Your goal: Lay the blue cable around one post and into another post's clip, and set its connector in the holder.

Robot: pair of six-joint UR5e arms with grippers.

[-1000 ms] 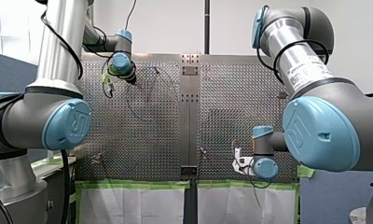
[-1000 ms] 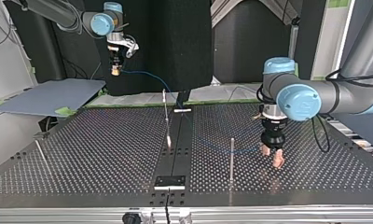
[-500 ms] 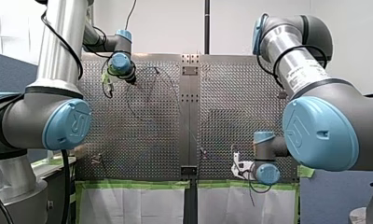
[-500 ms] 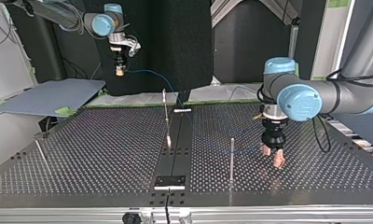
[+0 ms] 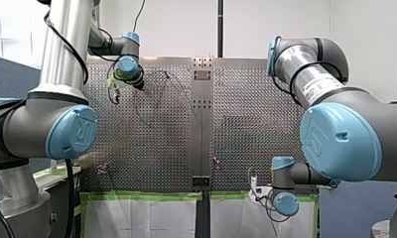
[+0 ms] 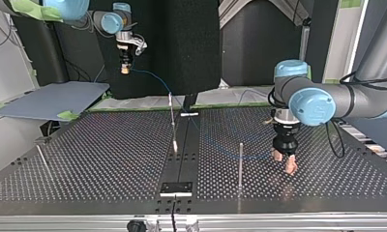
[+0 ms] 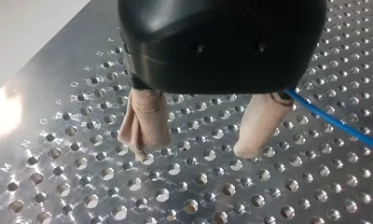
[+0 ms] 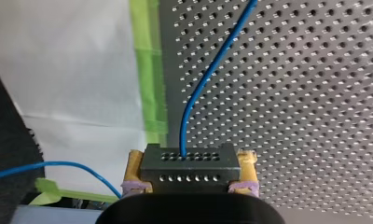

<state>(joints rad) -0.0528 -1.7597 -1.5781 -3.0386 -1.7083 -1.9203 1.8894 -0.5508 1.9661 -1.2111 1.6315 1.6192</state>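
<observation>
Right gripper [image 8: 190, 161] clamps the connector [image 8: 189, 169], 1 blue cable [image 8: 208, 74] leaving it. Left gripper [image 7: 194, 153], well apart from the connector, stands wide; cable's far end hidden.

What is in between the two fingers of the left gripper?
In the left wrist view, only bare table shows between the fingers of my left gripper. The blue cable passes outside one finger.

The blue cable [image 8: 194, 93] strung out, its connector [image 8: 188, 161] held aloft.
Black, its face dotted with rows of small holes, the connector sits pinched between the yellow pads [image 8: 136, 165] of my right gripper [image 8: 190, 173], off the table [image 6: 109, 154]; the thin cable runs past an upright post [image 6: 171, 111] and arcs flat near a second post [image 6: 240, 162].
</observation>
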